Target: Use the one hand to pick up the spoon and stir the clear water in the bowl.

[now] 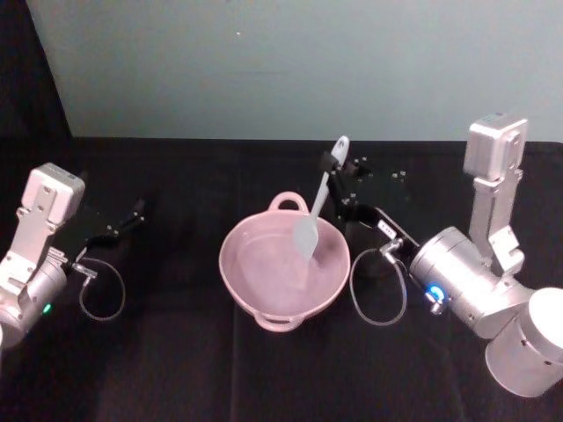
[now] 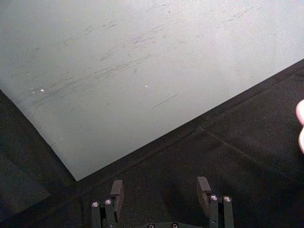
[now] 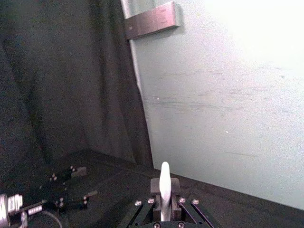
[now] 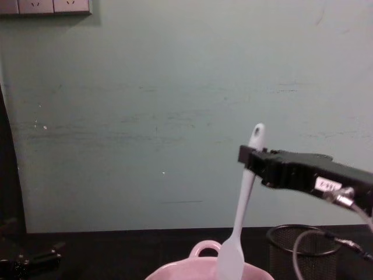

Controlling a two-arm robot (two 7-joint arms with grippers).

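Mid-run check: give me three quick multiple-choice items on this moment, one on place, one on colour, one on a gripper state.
1. Where is the spoon's blade?
A. inside the bowl
B. on the table
C. in the mesh cup

2. The bowl is
A. black
B. pink
C. green

3. The left gripper is
A. shut on the spoon
B. open, holding nothing
C. shut on the bowl

Answers: 1 A, the blade dips inside the rim while the right gripper grips the handle. 2 B, pale pink walls. 3 B, its fingers stand apart over the table.
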